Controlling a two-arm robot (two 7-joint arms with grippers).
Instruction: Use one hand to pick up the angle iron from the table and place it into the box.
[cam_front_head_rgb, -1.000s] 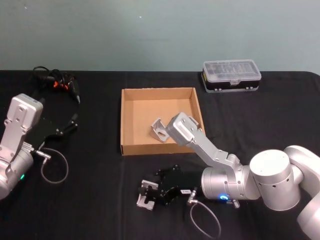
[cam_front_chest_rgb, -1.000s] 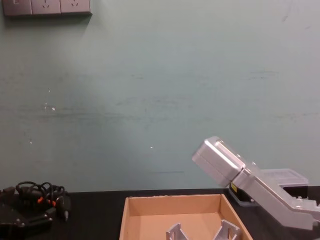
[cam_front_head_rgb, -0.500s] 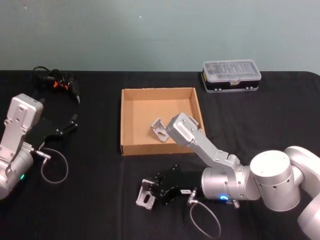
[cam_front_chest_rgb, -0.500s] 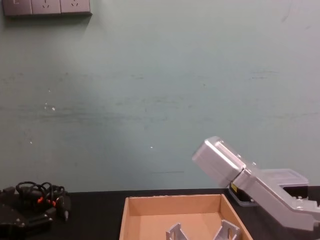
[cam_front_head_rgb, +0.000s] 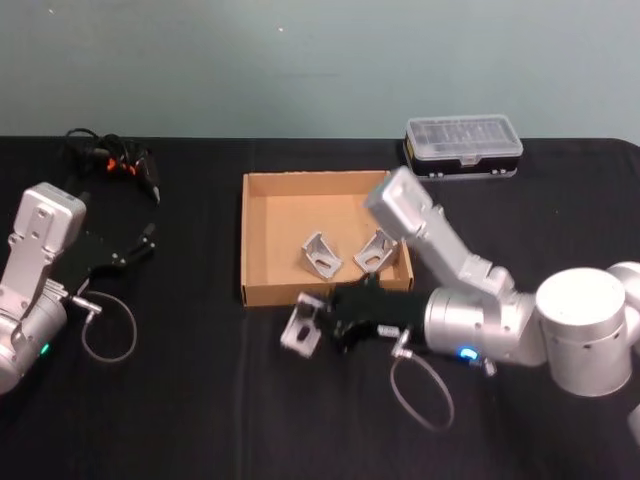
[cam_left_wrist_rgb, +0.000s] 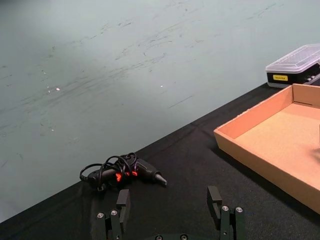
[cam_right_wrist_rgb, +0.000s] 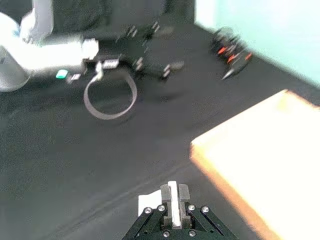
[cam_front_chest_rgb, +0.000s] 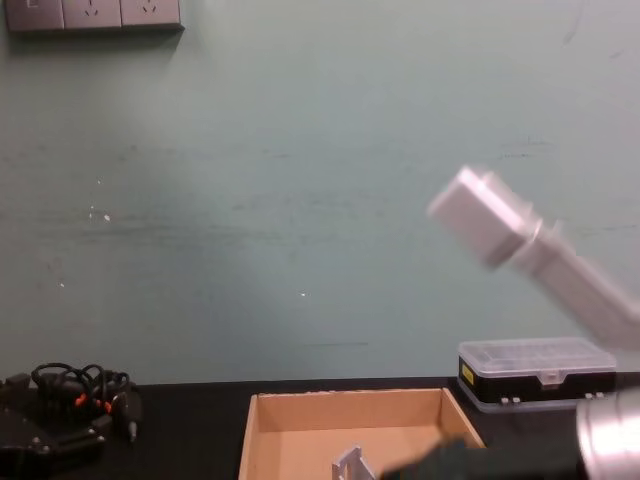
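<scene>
My right gripper (cam_front_head_rgb: 314, 324) is shut on a silver angle iron (cam_front_head_rgb: 298, 328) and holds it just outside the near wall of the tan cardboard box (cam_front_head_rgb: 258, 232), above the black table (cam_front_head_rgb: 190, 410). In the right wrist view the angle iron (cam_right_wrist_rgb: 173, 199) sits clamped between the fingers, with the box (cam_right_wrist_rgb: 270, 160) ahead to one side. Two more angle irons (cam_front_head_rgb: 320, 254) (cam_front_head_rgb: 376, 250) lie inside the box. My left gripper (cam_front_head_rgb: 136, 250) rests open at the table's left side, its fingers (cam_left_wrist_rgb: 215, 197) apart with nothing between them.
A clear-lidded plastic case (cam_front_head_rgb: 463, 150) stands behind the box at the back right. A black tool with coiled cable (cam_front_head_rgb: 112, 163) lies at the back left. Cable loops (cam_front_head_rgb: 105, 335) (cam_front_head_rgb: 425, 390) hang near each wrist.
The right gripper has risen from the table with the angle iron and moved up to the box's near wall. Its forearm swung back and up, uncovering a second angle iron in the box.
</scene>
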